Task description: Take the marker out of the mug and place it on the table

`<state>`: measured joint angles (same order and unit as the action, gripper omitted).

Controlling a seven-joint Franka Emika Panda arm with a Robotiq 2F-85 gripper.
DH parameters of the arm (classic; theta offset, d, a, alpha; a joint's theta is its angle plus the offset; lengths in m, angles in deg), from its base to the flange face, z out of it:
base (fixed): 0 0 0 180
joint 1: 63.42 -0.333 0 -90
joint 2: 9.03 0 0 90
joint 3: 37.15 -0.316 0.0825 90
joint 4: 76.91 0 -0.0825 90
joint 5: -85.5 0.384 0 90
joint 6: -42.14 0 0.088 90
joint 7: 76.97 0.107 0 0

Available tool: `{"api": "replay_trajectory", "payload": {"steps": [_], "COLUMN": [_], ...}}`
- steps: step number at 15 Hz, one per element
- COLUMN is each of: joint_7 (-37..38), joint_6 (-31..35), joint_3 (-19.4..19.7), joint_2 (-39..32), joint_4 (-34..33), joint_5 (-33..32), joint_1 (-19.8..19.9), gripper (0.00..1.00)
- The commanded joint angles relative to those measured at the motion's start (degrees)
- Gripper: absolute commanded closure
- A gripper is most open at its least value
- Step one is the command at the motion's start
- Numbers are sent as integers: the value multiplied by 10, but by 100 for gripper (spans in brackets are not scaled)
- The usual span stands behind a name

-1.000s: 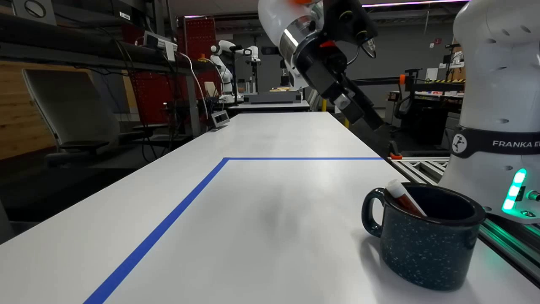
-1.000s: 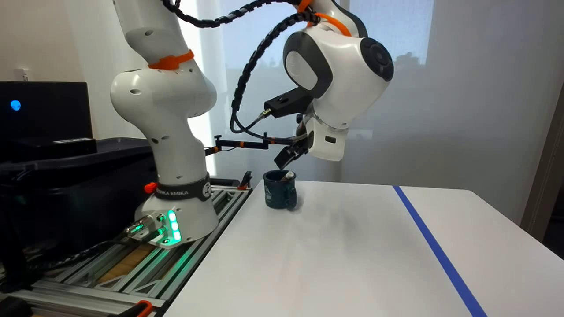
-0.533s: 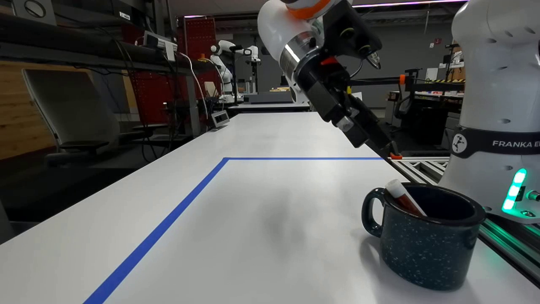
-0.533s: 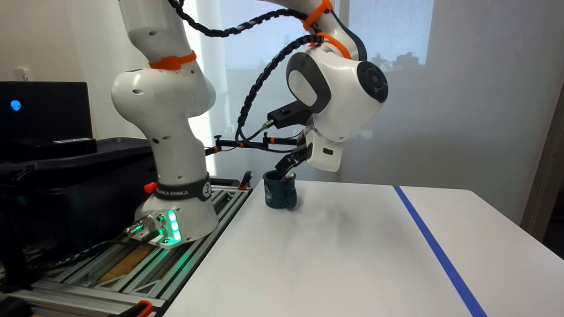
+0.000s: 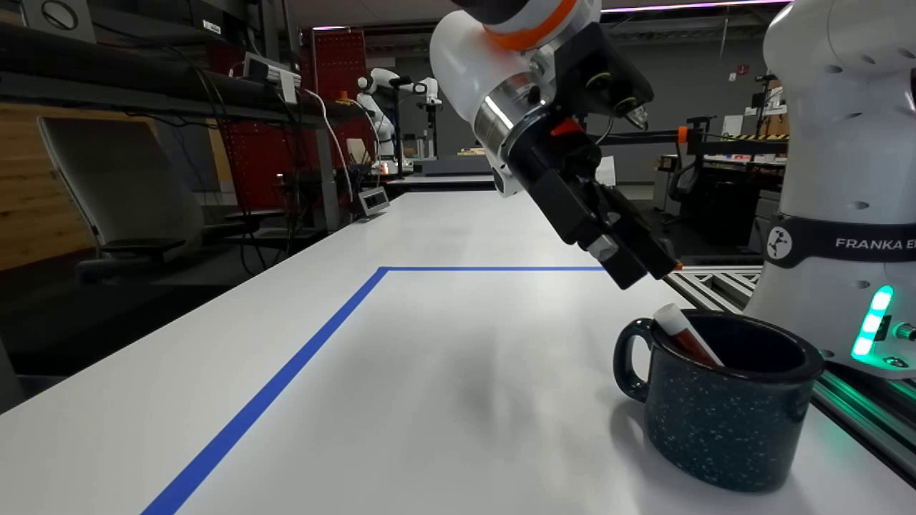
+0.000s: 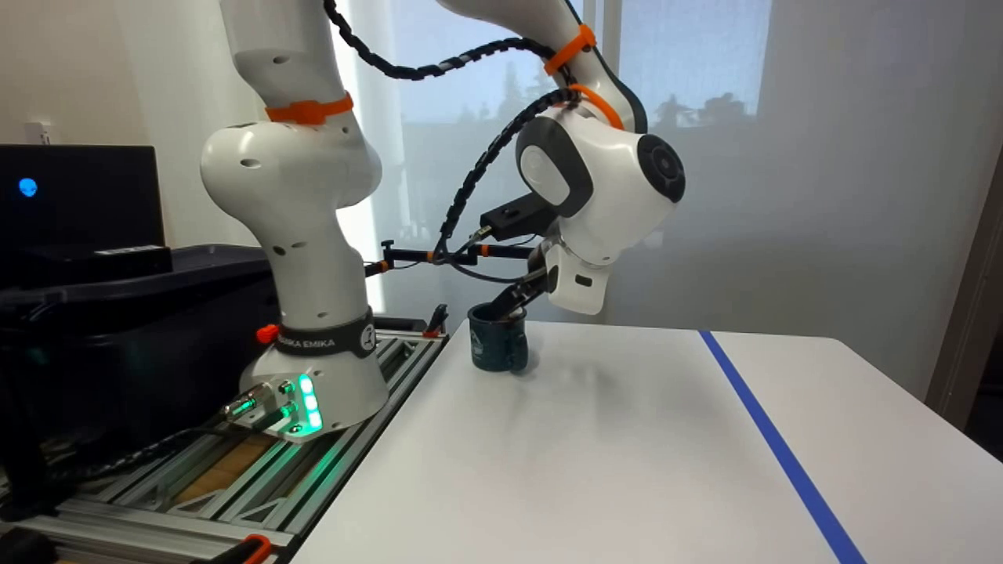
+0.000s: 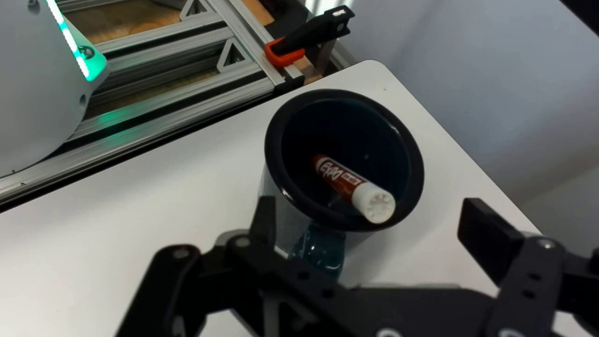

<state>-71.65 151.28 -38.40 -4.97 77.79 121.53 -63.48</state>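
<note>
The dark blue-grey speckled mug [image 5: 726,422] stands upright on the white table [image 5: 429,400]. The red and white marker [image 5: 687,335] leans inside it, its white end against the rim on the handle side. In the wrist view the marker [image 7: 348,183] points its white end toward my gripper [image 7: 369,205]. The jaws are wide open and empty, with a finger to each side of the white end and of the mug [image 7: 341,121]. In an exterior view my tilted gripper [image 5: 647,275] is above the table beyond the mug. In an exterior view it overlaps the mug [image 6: 499,342] and mostly hides the marker.
The robot's white base [image 5: 844,179] and metal rails [image 6: 313,486] stand along the table edge near the mug. A black and orange clamp [image 7: 304,42] sits by the table corner. Blue tape [image 5: 286,372] marks the table. A pale wall [image 6: 823,196] rises beyond the table.
My gripper has come down and closer to the mug, still open-jawed in the current wrist view. The mug and marker have not moved.
</note>
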Motion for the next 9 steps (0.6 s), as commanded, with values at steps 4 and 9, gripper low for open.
{"api": "replay_trajectory", "payload": {"steps": [4, 9], "joint_7": [8, 8], "joint_6": [20, 22], "joint_3": [-19, -23], "joint_2": [-5, -5], "joint_4": [1, 0], "joint_5": [5, 6], "joint_1": [-23, -29], "gripper": [0, 25]}}
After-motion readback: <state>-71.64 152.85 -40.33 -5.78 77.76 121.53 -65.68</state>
